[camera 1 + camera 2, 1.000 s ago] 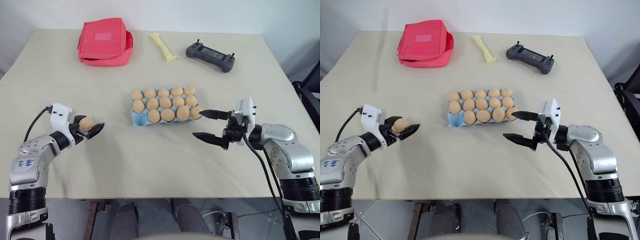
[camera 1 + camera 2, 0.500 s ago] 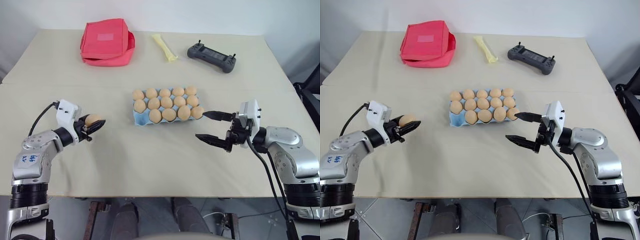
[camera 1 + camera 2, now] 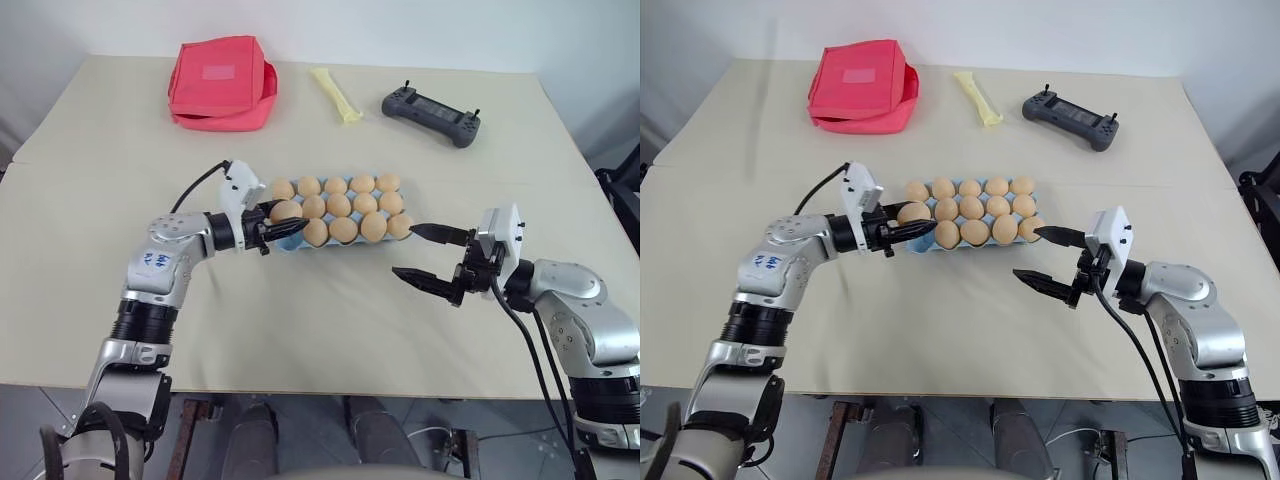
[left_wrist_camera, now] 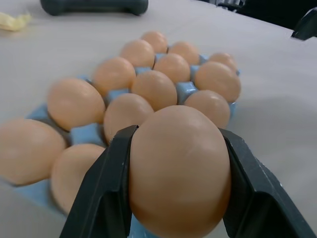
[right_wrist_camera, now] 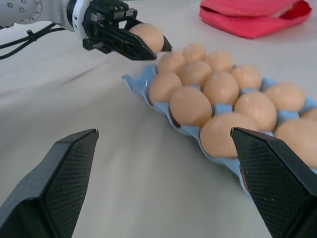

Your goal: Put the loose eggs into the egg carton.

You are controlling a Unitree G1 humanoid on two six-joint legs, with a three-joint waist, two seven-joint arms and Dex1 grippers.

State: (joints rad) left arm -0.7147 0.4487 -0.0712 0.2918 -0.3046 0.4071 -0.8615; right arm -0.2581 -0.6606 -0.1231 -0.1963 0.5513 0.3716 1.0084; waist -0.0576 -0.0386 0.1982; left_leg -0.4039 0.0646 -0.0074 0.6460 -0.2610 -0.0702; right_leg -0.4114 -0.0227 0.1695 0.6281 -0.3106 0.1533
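Note:
My left gripper (image 3: 292,222) is shut on a tan-orange loose egg (image 3: 284,211) and holds it just above the near left corner of the light blue egg carton (image 5: 140,83). In the left wrist view this egg (image 4: 178,168) sits clamped between the two black fingers (image 4: 101,193), with the carton's cups behind it. Several eggs (image 3: 340,205) fill the carton's rows. My right gripper (image 3: 404,250) hangs open just to the right of the carton's near right corner, and nothing is between its fingers.
At the back of the table lie a red fabric pouch (image 3: 222,83), a pale yellow strip (image 3: 337,95) and a dark handheld controller (image 3: 431,107). The beige table has bare surface in front of the carton and to its left.
The left gripper closed on the egg and carried it from the table's left side rightward to the carton's near left corner. The right gripper stayed open and about where it was.

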